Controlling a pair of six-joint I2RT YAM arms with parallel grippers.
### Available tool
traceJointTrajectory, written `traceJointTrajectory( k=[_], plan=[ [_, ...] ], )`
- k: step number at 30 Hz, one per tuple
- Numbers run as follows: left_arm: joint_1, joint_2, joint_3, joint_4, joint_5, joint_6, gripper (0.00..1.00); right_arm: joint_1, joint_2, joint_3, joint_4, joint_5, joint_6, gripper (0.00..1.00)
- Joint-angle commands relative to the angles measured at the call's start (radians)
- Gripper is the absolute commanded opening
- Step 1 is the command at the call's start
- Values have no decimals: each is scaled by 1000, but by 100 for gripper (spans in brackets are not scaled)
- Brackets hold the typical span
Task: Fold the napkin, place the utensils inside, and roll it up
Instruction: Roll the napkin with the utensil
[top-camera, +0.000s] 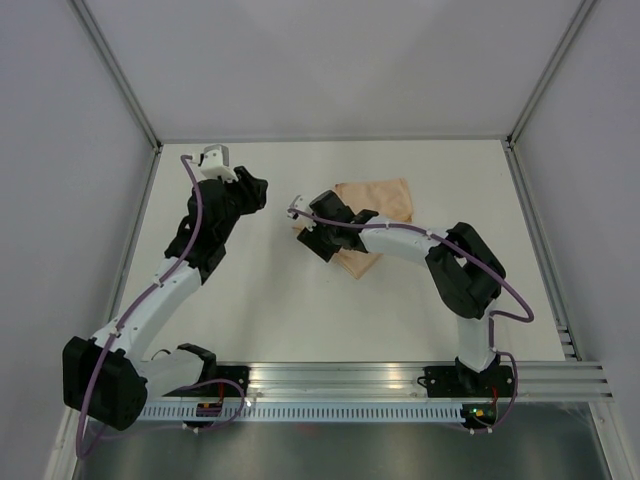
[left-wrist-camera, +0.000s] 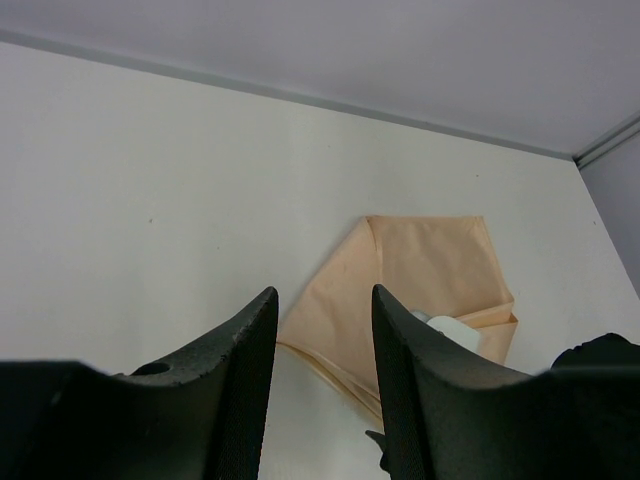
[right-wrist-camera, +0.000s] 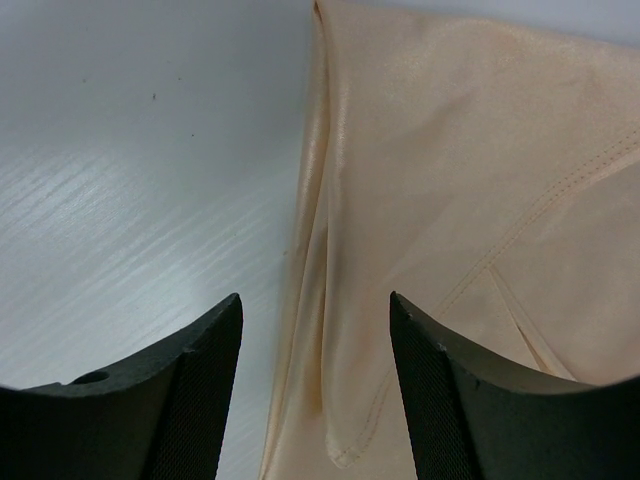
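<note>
The peach-orange napkin (top-camera: 385, 200) lies folded over on the white table, right of centre, with layered edges and a stitched hem (right-wrist-camera: 450, 180). My right gripper (top-camera: 312, 238) hovers low over the napkin's left edge, open, with a loose fold of cloth lying below and between its fingers (right-wrist-camera: 315, 300). My left gripper (top-camera: 258, 190) hangs to the left of the napkin, apart from it. It stands open with nothing between its fingers (left-wrist-camera: 322, 295), and the napkin (left-wrist-camera: 420, 270) shows beyond them. No utensils are in view.
The white table (top-camera: 270, 300) is walled by grey panels at the back and sides. An aluminium rail (top-camera: 380, 378) with both arm bases runs along the near edge. The right arm's elbow (top-camera: 462, 268) rises just right of the napkin.
</note>
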Motion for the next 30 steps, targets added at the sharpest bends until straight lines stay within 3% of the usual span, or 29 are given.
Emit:
traceJointTrajectory(
  k=[1,13,30],
  plan=[
    [7,6,-17,16,29,-11,49,9,25,10,19,52,12,67],
    [14,7,-27,15,42,-9,48,12,52,-30,57,84,2,66],
    [14,4,-22,4,50,8,48,10,78,-100,81,53,-16,50]
  ],
)
